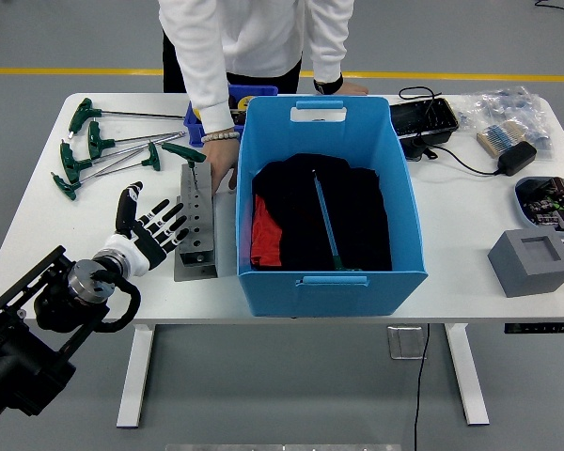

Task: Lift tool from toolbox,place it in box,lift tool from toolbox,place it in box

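Left hand (pixel 148 228): open, empty, beside grey tool rack (pixel 195 223), poised for green-handled tool (pixel 189 155). One tool (pixel 325 222) already inside blue box (pixel 399 193).

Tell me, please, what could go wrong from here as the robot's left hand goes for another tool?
The left hand, fingers spread and empty, sits right beside the grey tool rack, so it may knock the rack rather than grasp cleanly. The person's hand rests just behind the one T-handle tool standing in the rack, so a reach there risks contact. The blue bin has tall walls that a carried tool might clip.
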{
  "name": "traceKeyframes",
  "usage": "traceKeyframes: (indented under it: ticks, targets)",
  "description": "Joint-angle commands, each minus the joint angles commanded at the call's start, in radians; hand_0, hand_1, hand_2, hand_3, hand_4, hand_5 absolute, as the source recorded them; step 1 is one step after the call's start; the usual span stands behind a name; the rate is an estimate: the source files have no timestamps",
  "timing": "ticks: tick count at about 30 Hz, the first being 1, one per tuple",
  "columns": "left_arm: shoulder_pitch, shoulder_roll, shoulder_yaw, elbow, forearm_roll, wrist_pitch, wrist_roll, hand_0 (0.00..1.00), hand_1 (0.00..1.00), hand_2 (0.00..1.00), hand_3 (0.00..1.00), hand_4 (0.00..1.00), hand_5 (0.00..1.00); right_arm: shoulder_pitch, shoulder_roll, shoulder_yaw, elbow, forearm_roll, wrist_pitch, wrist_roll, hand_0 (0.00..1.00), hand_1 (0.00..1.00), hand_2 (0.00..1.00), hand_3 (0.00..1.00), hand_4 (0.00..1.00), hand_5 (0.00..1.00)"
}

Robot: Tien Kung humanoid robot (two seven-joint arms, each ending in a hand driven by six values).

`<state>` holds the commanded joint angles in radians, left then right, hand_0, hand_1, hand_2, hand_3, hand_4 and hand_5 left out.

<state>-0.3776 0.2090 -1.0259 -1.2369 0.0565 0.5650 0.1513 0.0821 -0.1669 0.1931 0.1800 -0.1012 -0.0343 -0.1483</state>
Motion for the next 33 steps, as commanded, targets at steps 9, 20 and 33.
traceKeyframes:
  ticks: [9,20,33]
  targets:
    - [-0.051,0.02,0.049,0.02,0.078,-0.02,0.03,0.215,0.289,0.547,0.846,0.741,0.993,0.003,-0.002,-0.033,0.0,0.03,0.0,0.006,0.579,0.65,0.766,0.639,0.784,0.75]
    - [-0.112,0.051,0.111,0.048,0.09,-0.044,0.058,0.214,0.286,0.545,0.844,0.743,0.998,0.007,-0.004,-0.041,0.0,0.037,0.0,0.008,0.579,0.649,0.766,0.639,0.785,0.751]
    - [-0.169,0.061,0.157,0.093,0.082,-0.06,0.068,0.215,0.283,0.538,0.856,0.748,0.998,0.008,-0.004,-0.061,0.0,0.053,0.0,0.01,0.58,0.649,0.765,0.64,0.785,0.751]
